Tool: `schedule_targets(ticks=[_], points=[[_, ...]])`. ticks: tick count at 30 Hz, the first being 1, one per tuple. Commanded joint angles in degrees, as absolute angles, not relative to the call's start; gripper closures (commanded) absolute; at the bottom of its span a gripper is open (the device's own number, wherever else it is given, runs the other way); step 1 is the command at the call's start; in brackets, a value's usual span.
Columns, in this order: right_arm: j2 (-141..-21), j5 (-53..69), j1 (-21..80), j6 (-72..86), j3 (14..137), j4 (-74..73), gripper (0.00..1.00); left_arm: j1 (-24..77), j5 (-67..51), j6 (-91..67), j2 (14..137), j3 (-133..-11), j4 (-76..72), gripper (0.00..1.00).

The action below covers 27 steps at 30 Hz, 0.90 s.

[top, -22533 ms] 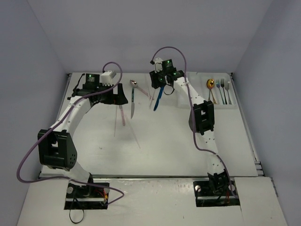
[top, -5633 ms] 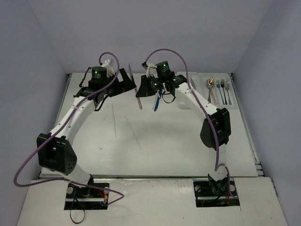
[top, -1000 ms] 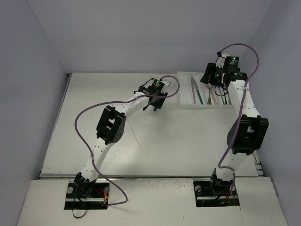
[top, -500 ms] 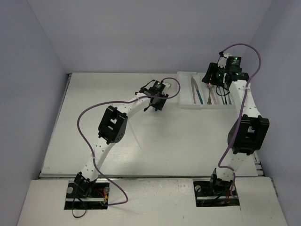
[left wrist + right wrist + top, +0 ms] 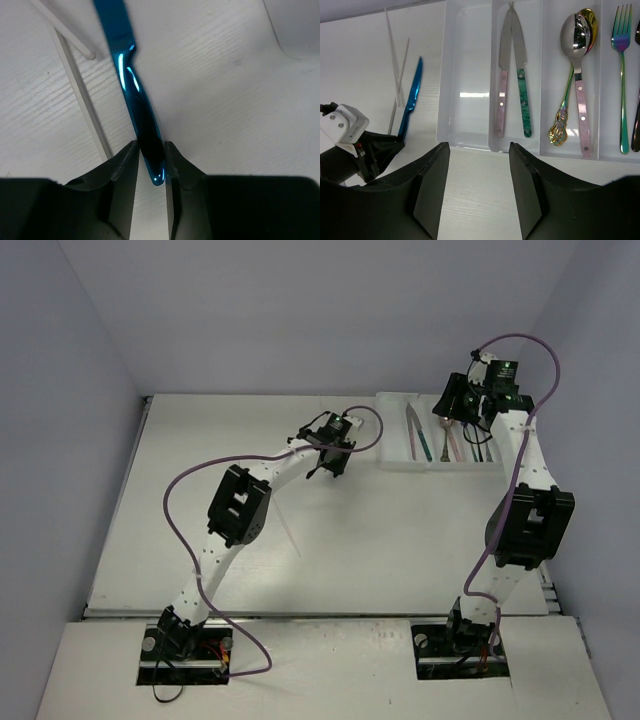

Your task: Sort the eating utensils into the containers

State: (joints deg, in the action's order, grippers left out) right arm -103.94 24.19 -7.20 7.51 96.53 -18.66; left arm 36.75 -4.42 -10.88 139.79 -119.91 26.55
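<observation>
Eating utensils (image 5: 423, 443) are divided between the bare white desk (image 5: 400, 530) and a shallow white rectangular plastic tray (image 5: 467, 60) at its far right. Farthest left, thin pale sticks (image 5: 395, 65) lie on the desk. One of them runs just beside a glossy blue metal knife (image 5: 412, 97), which lies near the tray's left wall but apart from it. The left end effector (image 5: 150, 146) sits low at the knife's handle end. Its two dark fingers (image 5: 125, 165) are drawn in against either side of the handle, gripping it while the knife lies flat on the desk. In the tray, the second compartment from the left holds a pink-handled silver knife (image 5: 501, 95) and a green-handled silver knife (image 5: 522, 95), side by side with their blade tips meeting at the far end. The third holds a silver spoon with a pink handle (image 5: 580, 100), overlapping a gold spoon with an ornate handle (image 5: 562, 120). The fourth holds an iridescent rainbow fork (image 5: 622, 75). The right end effector (image 5: 477, 150) hovers above the tray's near edge, its fingers about half open with nothing between them.
</observation>
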Motion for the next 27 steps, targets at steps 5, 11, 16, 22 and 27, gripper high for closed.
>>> schedule_targets(ticks=[5, 11, 16, 22, 27], points=[[-102.97, 26.27, -7.73, 8.17, 97.42, -16.74, 0.52, 38.05, -2.85, -16.37, 129.75, -109.02, 34.67, 0.94], [-102.48, 26.63, -7.82, 8.20, 97.56, -16.90, 0.52, 38.98, -4.29, -18.53, 121.93, -95.16, 35.65, 1.00], [-102.47, 26.81, -7.82, 8.17, 97.56, -17.05, 0.52, 40.48, -4.54, -20.20, 117.97, -87.91, 35.26, 0.95], [-102.47, 27.07, -7.82, 8.42, 97.91, -17.30, 0.52, 41.38, -5.31, -20.64, 119.59, -91.87, 37.34, 0.56], [-102.30, 26.89, -7.82, 8.09, 97.91, -17.49, 0.52, 41.14, -5.10, -19.78, 123.74, -99.20, 39.90, 0.56]])
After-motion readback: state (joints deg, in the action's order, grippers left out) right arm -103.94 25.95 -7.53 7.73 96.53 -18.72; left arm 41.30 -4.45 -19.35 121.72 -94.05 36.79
